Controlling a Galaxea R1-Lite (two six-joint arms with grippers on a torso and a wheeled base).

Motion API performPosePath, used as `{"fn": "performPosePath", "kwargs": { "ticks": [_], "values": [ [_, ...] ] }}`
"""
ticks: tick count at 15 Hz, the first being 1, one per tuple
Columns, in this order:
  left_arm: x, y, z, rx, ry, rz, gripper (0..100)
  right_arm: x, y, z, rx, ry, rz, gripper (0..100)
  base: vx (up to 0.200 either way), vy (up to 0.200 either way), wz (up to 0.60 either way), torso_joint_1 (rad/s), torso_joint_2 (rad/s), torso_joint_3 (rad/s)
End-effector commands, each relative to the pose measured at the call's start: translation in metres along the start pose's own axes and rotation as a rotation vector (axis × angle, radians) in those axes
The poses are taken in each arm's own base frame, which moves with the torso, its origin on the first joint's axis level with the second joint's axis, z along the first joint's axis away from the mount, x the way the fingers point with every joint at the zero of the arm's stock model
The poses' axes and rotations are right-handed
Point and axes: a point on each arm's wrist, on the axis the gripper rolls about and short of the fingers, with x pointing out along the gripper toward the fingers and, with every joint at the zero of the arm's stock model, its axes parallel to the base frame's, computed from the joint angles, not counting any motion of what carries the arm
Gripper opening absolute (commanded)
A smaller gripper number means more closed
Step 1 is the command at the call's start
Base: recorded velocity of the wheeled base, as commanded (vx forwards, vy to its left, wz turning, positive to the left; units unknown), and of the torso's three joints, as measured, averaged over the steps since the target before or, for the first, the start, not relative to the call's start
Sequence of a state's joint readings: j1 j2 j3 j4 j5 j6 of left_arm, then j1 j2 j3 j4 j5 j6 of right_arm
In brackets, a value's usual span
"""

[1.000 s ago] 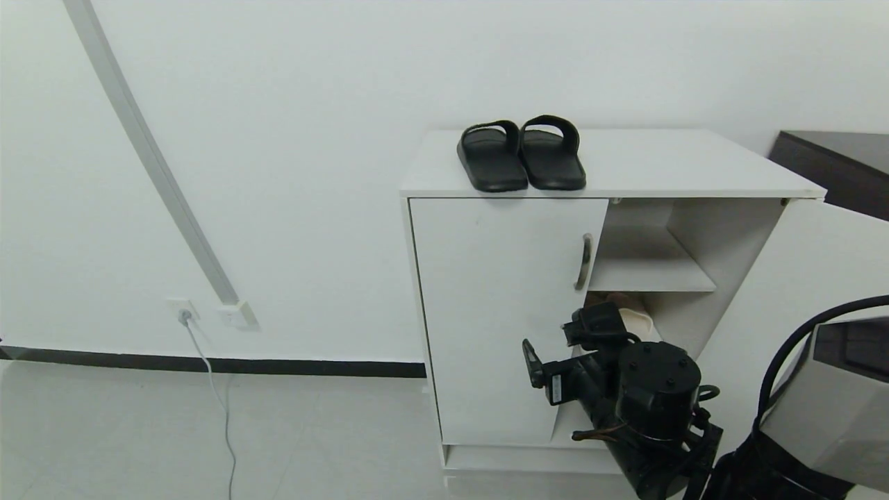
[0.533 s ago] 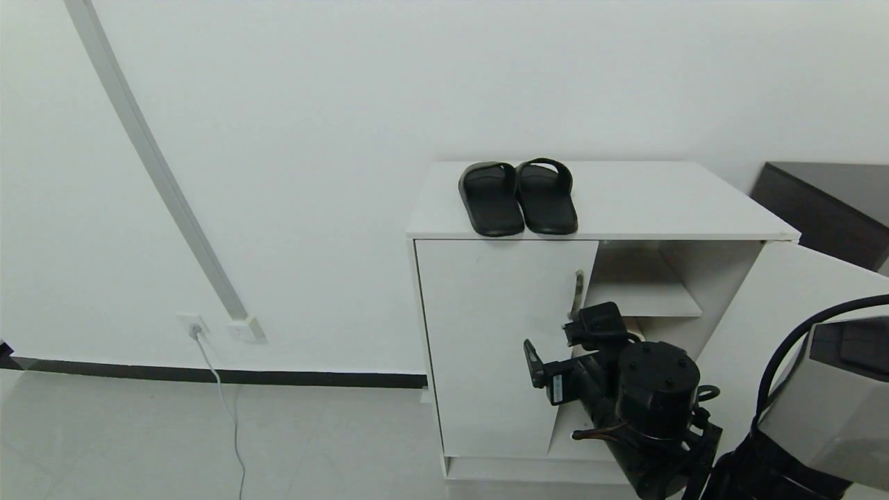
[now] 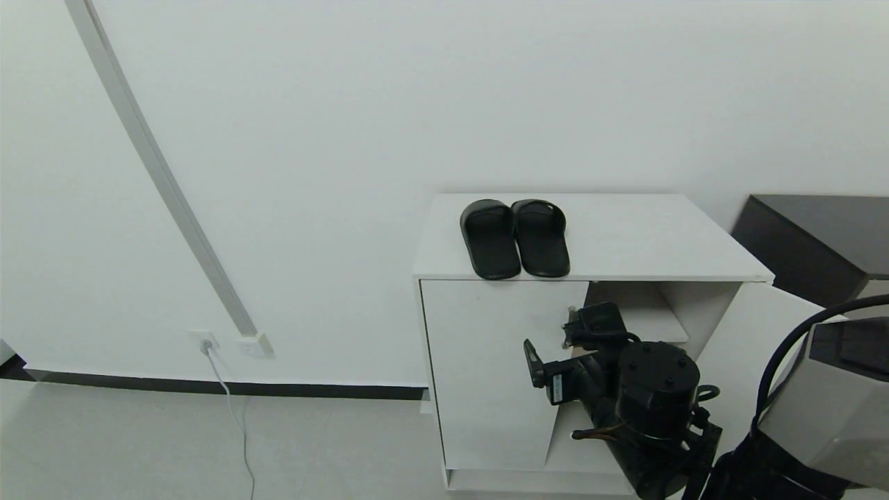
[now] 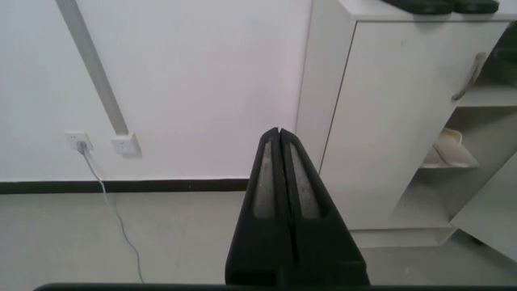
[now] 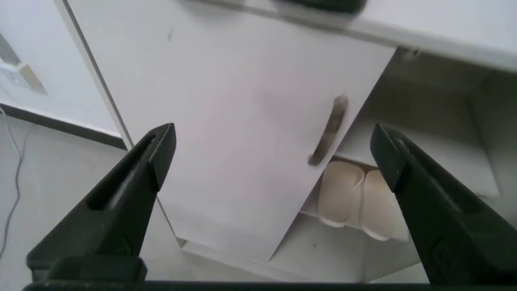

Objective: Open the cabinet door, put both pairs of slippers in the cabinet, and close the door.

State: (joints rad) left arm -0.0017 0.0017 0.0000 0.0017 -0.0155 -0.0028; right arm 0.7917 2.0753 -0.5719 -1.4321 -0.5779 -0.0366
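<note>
The cabinet [image 3: 625,236] stood against the wall with its right door [image 3: 757,333] swung open and its left door [image 3: 486,375] shut. Inside the open half, a cream pair of slippers [image 5: 359,198] lay side by side on a lower shelf, just behind the edge of the shut door and below its handle [image 5: 327,139]. The black pair [image 3: 514,236] sat on the cabinet's top, near the front edge over the left door (the two touching along their inner sides).

The right gripper [image 5: 273,137] hung in front of the cabinet, facing the left door and the handle, its fingers [image 5: 153,162] spread wide with nothing between them. The left gripper [image 4: 279,133] was off to the cabinet's left, fingers pressed flat together and holding nothing.

Against the frames from a second before, the whole head view had shifted, wall socket and all, so the camera had moved. The cabinet sat lower in that view and more of its top showed. The black pair kept its place on the top.
</note>
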Motion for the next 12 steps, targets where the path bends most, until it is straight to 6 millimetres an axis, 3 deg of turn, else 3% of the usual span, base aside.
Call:
{"fn": "performPosePath", "kwargs": {
  "ticks": [1, 12],
  "values": [
    [0.0, 0.0, 0.0, 0.0, 0.0, 0.0, 0, 0.0001, 0.0, 0.0001, 0.0, -0.001, 0.001, 100, 0.0, 0.0, 0.0, 0.256, -0.59, -0.339],
    [0.0, 0.0, 0.0, 0.001, 0.0, -0.001, 0, 0.0032, -0.0001, -0.006, -0.027, 0.0, -0.002, 100, 0.0, 0.0, 0.0, 0.204, -0.44, -0.243]
  ]
}}
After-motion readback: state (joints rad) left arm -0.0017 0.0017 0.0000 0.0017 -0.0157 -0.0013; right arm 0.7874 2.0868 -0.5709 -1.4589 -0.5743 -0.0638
